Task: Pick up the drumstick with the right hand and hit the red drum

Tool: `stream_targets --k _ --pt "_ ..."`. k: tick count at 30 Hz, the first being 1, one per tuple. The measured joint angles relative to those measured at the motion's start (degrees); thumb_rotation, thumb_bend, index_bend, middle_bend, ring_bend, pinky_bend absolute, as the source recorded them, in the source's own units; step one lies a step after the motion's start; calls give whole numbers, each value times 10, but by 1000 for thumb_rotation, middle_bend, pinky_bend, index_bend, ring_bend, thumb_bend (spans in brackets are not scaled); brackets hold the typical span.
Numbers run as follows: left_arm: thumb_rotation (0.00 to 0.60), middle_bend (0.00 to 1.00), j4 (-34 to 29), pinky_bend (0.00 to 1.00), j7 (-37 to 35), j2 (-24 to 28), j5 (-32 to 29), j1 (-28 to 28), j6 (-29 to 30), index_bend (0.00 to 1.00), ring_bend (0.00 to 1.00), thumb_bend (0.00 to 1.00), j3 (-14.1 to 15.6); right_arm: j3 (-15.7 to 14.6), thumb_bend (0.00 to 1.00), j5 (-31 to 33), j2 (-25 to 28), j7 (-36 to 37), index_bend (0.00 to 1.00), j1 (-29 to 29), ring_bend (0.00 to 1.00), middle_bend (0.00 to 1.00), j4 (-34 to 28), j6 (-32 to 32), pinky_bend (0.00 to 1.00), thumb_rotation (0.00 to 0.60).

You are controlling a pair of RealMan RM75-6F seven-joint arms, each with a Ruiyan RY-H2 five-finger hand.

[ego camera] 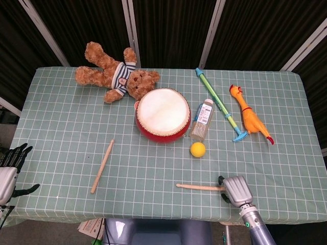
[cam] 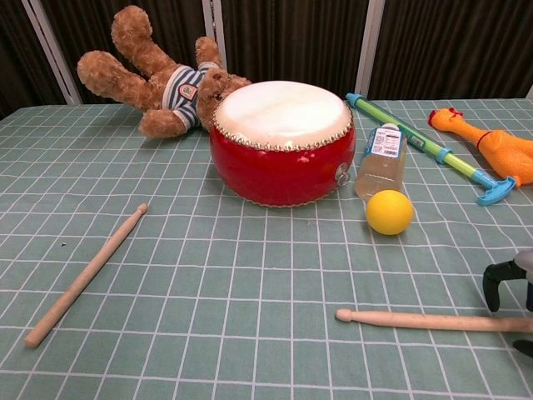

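Drumstick [ego camera: 198, 187] lies flat near the front edge of the table [ego camera: 61, 127], its rounded tip pointing toward the robot's left and its butt end under the right hand [ego camera: 236, 189]. In the chest view the dark fingers [cam: 497, 282] arch down just above the stick's far end, one ahead of it and another showing behind; whether they actually grip the wood cannot be told. The red drum [ego camera: 163, 115] stands well apart from the stick, farther back near the table's middle, pale skin facing up. A second drumstick [ego camera: 102, 166] rests at an angle on the left side. Beside the drum lie a clear bottle [ego camera: 202, 120] and, just in front of it, a yellow ball [ego camera: 197, 149]. A teddy bear [ego camera: 116, 77] sprawls behind the drum, touching its rim in the head view. A green-and-blue toy pump [ego camera: 219, 103] and a rubber chicken [ego camera: 248, 115] lie to the right. The left hand [ego camera: 9, 168] hangs off the table's left edge, fingers apart, holding nothing.
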State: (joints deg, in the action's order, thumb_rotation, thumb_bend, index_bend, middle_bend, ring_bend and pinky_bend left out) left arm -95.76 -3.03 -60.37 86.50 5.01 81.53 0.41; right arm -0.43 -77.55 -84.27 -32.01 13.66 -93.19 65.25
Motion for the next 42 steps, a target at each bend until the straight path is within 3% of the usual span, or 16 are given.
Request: stream_targets --k 8,15,22,29,35,42 --pt "600 0 -1 0 0 0 0 0 0 0 0 15 0 0 394 18 -2 -12 482 3 1000 1000 4 -3 1000 600" --pt "600 0 -1 0 -1 0 -1 0 0 0 0 15 0 -1 500 35 -4 -22 618 5 1000 1000 7 -6 1000 600" --pt "600 0 -1 0 -1 1 -2 0 -1 0 0 15 0 -4 502 42 -2 -27 806 7 1000 1000 2 -6 1000 600" --pt "600 0 -3 0 -1 1 -3 0 -2 0 0 15 0 4 502 38 13 -11 878 8 1000 1000 -25 8 1000 600" --pt "600 0 -4 0 2 1 -4 0 -2 0 0 15 0 44 504 46 46 24 913 13 1000 1000 -75 29 1000 600" --pt "600 0 -7 0 3 1 -7 1 -5 0 0 15 0 132 525 123 98 68 932 29 1000 1000 -153 41 1000 600"
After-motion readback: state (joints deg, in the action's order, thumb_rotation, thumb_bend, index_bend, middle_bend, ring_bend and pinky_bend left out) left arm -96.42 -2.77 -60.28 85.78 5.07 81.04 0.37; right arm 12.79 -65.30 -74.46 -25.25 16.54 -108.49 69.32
